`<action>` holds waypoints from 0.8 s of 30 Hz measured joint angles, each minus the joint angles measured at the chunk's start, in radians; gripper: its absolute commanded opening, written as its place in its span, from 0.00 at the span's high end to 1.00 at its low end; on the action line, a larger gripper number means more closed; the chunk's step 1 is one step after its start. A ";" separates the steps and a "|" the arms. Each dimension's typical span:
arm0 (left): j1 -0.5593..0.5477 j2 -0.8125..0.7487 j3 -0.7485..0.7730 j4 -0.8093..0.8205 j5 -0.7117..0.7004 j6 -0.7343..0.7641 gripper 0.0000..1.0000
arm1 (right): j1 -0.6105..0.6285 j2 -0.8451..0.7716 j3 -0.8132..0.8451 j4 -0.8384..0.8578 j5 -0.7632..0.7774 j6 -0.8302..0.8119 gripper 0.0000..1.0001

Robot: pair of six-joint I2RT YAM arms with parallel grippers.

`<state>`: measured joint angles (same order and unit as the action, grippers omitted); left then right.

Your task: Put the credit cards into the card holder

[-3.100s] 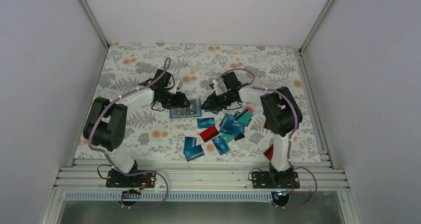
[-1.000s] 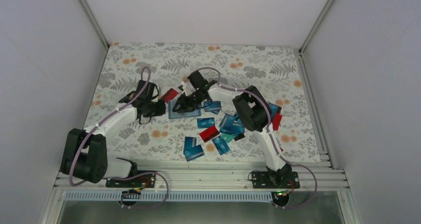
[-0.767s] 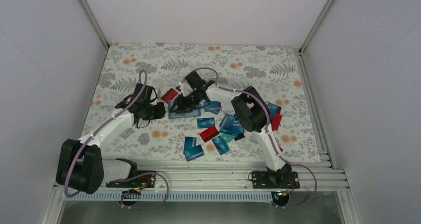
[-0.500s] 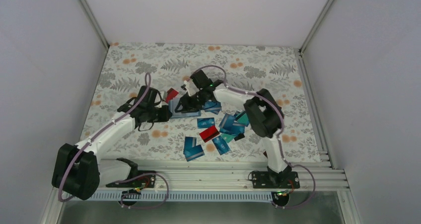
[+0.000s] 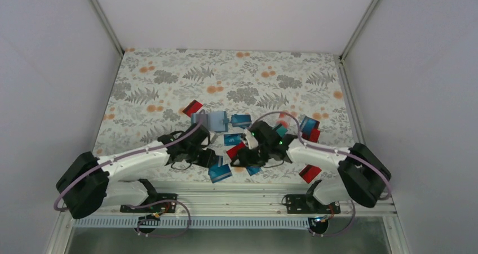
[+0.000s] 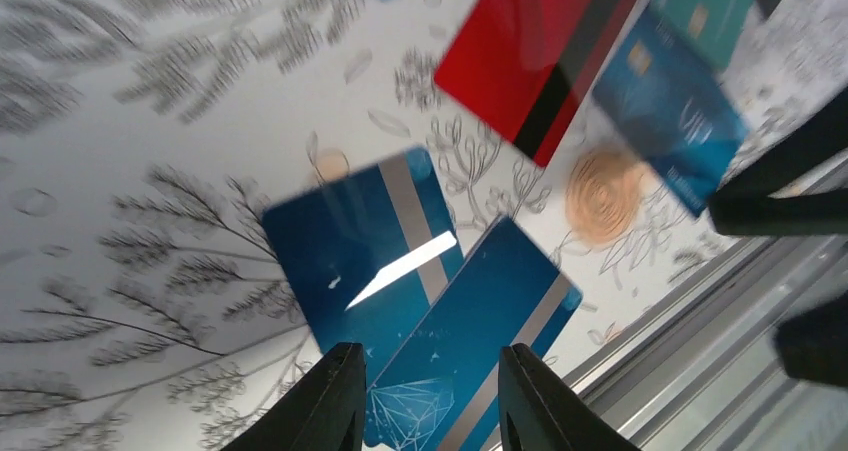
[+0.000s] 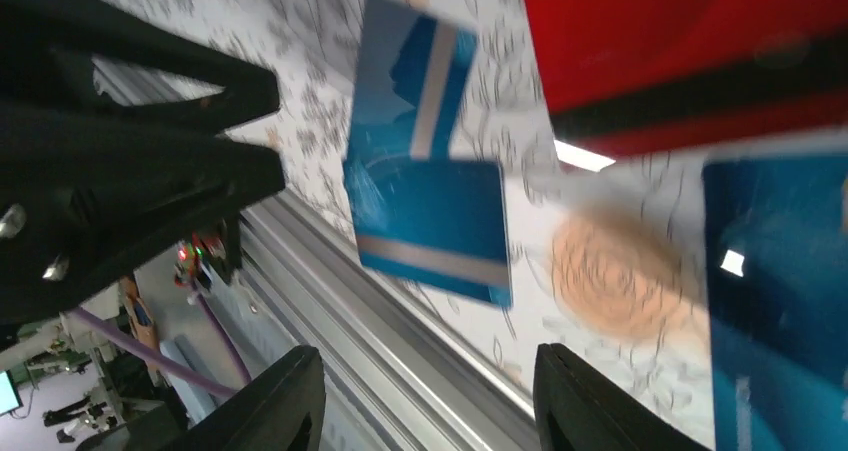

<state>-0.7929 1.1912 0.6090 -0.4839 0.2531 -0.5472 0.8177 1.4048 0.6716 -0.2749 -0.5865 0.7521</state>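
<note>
The card holder (image 5: 212,120) lies open on the flowered cloth, its pale blue inside up, with no gripper near it. A red card (image 5: 193,107) lies at its left and a blue card (image 5: 241,119) at its right. Several credit cards lie nearer the arms. My left gripper (image 5: 212,159) (image 6: 430,401) is open just above two overlapping blue cards (image 5: 220,173) (image 6: 455,341) (image 7: 430,226) and holds nothing. My right gripper (image 5: 246,154) (image 7: 425,401) is open and empty, facing the left one over the same cards. A red striped card (image 5: 237,151) (image 6: 540,56) (image 7: 690,61) lies between them.
The metal rail (image 5: 225,187) runs along the table's near edge, right below both grippers. More cards (image 5: 308,125) lie at the right, and one red card (image 5: 310,173) sits beside the right arm. White walls close in the table.
Both arms have drawn back from the card holder to the cards at the near edge. The right gripper has opened wider, and the left one has partly closed. The holder now lies uncovered.
</note>
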 measured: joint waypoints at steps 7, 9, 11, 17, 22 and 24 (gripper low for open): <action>-0.116 0.127 -0.023 0.070 -0.044 -0.047 0.66 | 0.101 -0.174 -0.174 0.063 0.060 0.177 0.39; -0.135 0.154 -0.023 0.080 -0.060 -0.057 0.66 | 0.115 -0.207 -0.201 0.079 0.076 0.212 0.38; -0.155 0.177 -0.021 0.098 -0.071 -0.070 0.66 | 0.131 -0.233 -0.224 0.093 0.091 0.248 0.37; -0.226 0.201 -0.010 0.129 -0.139 -0.116 0.66 | 0.187 -0.253 -0.251 0.130 0.123 0.318 0.36; -0.291 0.206 -0.009 0.148 -0.176 -0.176 0.66 | 0.238 -0.249 -0.264 0.164 0.146 0.369 0.34; -0.312 0.207 -0.009 0.150 -0.184 -0.202 0.66 | 0.253 -0.242 -0.269 0.180 0.152 0.389 0.33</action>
<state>-1.1053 1.3979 0.5999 -0.3336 0.0689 -0.7494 1.0706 1.1629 0.4023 -0.0948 -0.4343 1.1412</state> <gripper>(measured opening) 0.343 0.655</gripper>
